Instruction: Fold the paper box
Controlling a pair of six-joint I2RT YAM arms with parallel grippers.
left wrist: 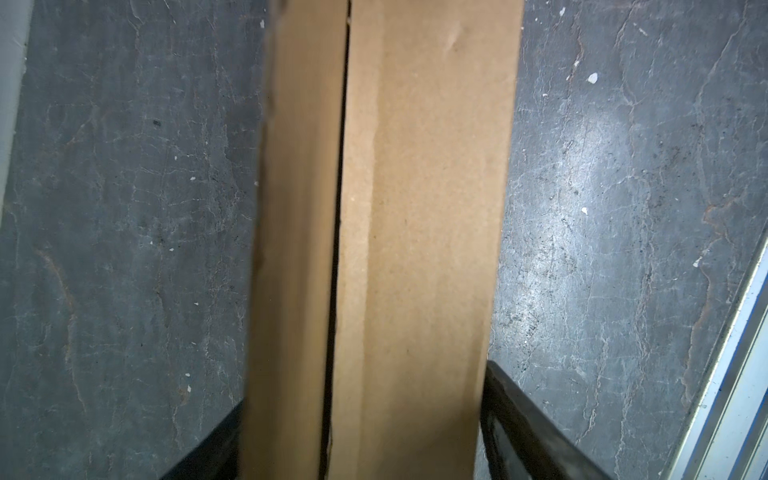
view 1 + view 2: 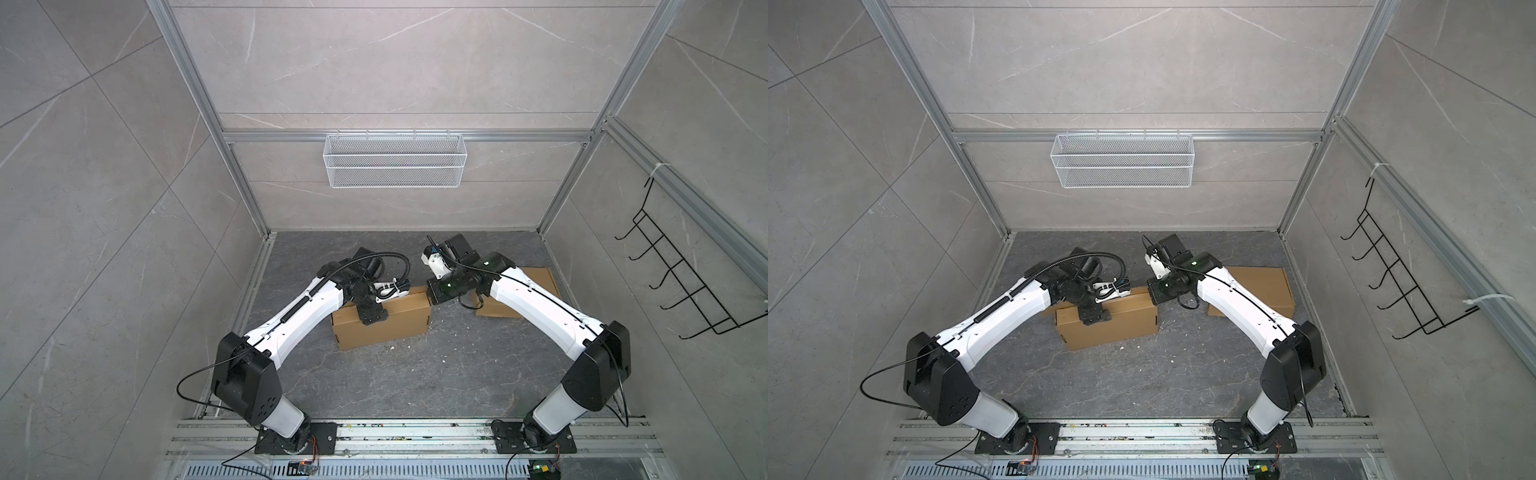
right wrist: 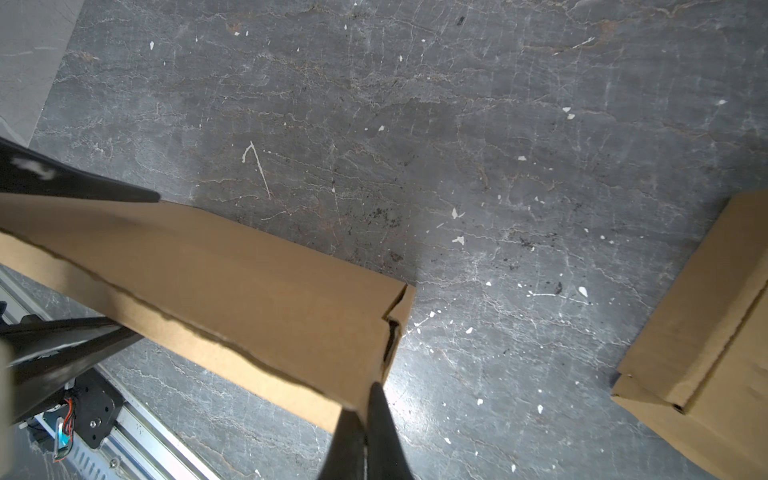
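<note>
The paper box (image 2: 395,328) (image 2: 1121,328) is a long brown cardboard box on the dark floor between the arms, its top seam slightly ajar. My left gripper (image 2: 374,318) (image 1: 365,382) reaches down over it, open. One black finger (image 1: 519,424) stands on each long side of the box (image 1: 415,249), with a narrow gap showing beside that finger. My right gripper (image 2: 431,298) (image 3: 365,415) is shut, its fingertips together against the lower corner of the box's right end (image 3: 390,340). No cardboard shows between them.
A second, flat cardboard piece (image 2: 538,282) (image 3: 706,332) lies on the floor under the right arm. A white wire basket (image 2: 395,160) hangs on the back rail. A black wire rack (image 2: 681,274) hangs on the right wall. Aluminium rails (image 2: 415,436) run along the front.
</note>
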